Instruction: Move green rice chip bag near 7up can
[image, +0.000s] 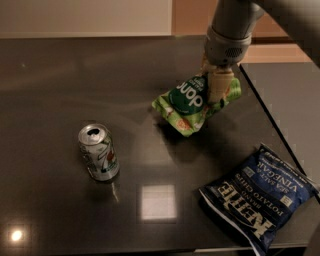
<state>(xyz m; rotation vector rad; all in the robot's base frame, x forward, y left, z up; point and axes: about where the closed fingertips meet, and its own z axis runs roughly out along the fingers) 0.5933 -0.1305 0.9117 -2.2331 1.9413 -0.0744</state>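
Just right of centre over the dark bench (60, 75), my gripper (215, 93) clenches the light-green rice chip bag (187, 103), well apart from the silver 7up can (99, 153).

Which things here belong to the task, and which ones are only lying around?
Belong to the job: green rice chip bag, held by the gripper, just right of centre; 7up can, front left.
Just lying about: blue chip bag, front right.
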